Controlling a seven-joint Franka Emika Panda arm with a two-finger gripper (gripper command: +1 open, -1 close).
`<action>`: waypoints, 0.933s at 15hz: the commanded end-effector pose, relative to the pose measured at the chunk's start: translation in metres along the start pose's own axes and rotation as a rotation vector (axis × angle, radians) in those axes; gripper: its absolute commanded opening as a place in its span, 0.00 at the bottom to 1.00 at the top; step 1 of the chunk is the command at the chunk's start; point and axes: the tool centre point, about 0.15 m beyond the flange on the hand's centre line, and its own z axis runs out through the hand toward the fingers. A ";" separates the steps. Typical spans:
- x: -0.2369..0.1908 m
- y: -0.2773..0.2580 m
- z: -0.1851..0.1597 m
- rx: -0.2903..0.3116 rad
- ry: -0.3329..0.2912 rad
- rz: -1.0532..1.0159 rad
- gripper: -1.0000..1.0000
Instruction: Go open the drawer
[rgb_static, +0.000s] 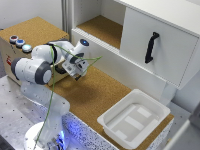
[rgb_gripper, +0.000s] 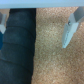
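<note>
The arm (rgb_static: 37, 70) is built of rounded white segments joined by dark grey rings. A thin green cable (rgb_static: 52, 85) is strung along it. A blue glow is seen at its base, lower left. Pale grey fingers (rgb_gripper: 69, 31) are seen in the wrist view.

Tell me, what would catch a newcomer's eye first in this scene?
Probably the white robot arm at the exterior view's left, bent over the cork counter with its tool well above the surface. Next, the white cabinet door with its black handle at the upper right. A white plastic bin sits on the counter's near right end.
</note>
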 end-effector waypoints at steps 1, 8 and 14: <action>0.023 -0.024 -0.012 -0.214 -0.034 -0.016 1.00; 0.017 -0.033 -0.067 -0.285 0.078 0.005 1.00; -0.003 -0.059 -0.144 -0.388 0.240 -0.007 1.00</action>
